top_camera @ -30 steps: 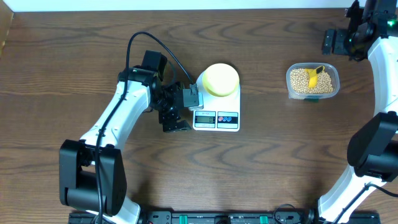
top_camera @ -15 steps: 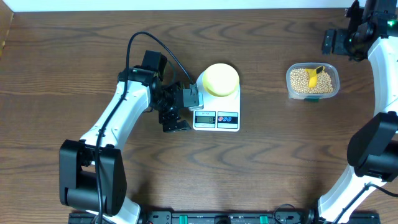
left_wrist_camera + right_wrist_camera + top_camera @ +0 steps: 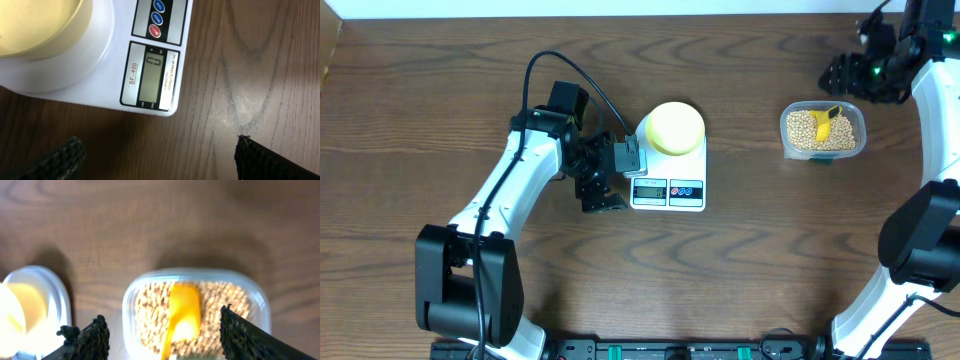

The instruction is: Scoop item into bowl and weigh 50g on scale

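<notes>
Beans (image 3: 803, 130) in container (image 3: 784, 132), bowl (image 3: 675, 127) on scale (image 3: 698, 166), right jaws apart, moved nearer container, left jaws apart

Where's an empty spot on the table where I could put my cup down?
Bare wood lies between the scale and the bean tub, and in front of the scale toward the near edge. It is crowded on the scale's other side, where the left gripper sits close beside it.
</notes>
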Robot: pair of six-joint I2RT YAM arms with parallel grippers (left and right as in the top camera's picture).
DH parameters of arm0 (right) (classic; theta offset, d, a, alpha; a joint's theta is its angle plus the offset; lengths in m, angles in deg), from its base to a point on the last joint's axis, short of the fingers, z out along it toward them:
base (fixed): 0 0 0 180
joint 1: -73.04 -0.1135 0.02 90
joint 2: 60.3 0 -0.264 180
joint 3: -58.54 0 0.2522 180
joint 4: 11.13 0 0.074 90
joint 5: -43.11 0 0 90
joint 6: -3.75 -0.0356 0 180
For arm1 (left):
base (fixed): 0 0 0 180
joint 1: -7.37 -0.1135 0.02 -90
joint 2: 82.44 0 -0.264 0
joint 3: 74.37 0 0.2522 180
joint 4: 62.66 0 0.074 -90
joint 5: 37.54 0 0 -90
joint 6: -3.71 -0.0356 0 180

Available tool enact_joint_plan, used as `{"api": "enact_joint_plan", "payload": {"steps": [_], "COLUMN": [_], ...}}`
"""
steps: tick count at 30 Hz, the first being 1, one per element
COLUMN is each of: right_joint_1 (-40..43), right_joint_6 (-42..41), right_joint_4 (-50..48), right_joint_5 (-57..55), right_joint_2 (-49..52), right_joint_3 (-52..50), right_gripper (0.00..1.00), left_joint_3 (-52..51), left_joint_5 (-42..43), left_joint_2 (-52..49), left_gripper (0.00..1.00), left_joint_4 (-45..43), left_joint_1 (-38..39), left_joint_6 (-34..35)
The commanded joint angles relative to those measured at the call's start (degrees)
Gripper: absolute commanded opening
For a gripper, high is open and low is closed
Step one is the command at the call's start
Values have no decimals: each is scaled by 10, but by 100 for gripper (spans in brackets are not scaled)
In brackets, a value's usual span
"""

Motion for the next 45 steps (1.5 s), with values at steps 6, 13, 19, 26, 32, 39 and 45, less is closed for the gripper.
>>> {"api": "enact_joint_plan", "payload": {"steps": [6, 13, 19, 26, 32, 39, 45], "right_joint_1": [-12, -29, -45, -47, -47, -47, -47], "right_joint_6": [7, 23, 40, 40, 40, 13, 14], "right_joint_4": [38, -43, -90, -116, -94, -45, -57], "right_joint_5": [-92, -49, -55, -127, -138, -112, -110], "right_joint_2": [-14, -14, -14, -14, -14, -14, -14], "right_joint_3": [-74, -127, -127, -125, -80, -84, -98], "right_gripper": [70, 60, 40, 18, 17, 45, 40], "left_joint_3": [-1, -1, -1, -1, -1, -1, -1], "left_joint_5": [9, 9, 9, 9, 9, 9, 9], "left_joint_2": [-4, -4, -4, -4, -4, -4, -4], "left_gripper": [98, 97, 98, 98, 98, 98, 98], "left_joint_4": [2, 2, 2, 2, 2, 2, 2], "left_joint_1": [-3, -3, -3, -2, -3, -3, -3], "left_joint_6": [-6, -6, -6, -6, -6, -6, -6]}}
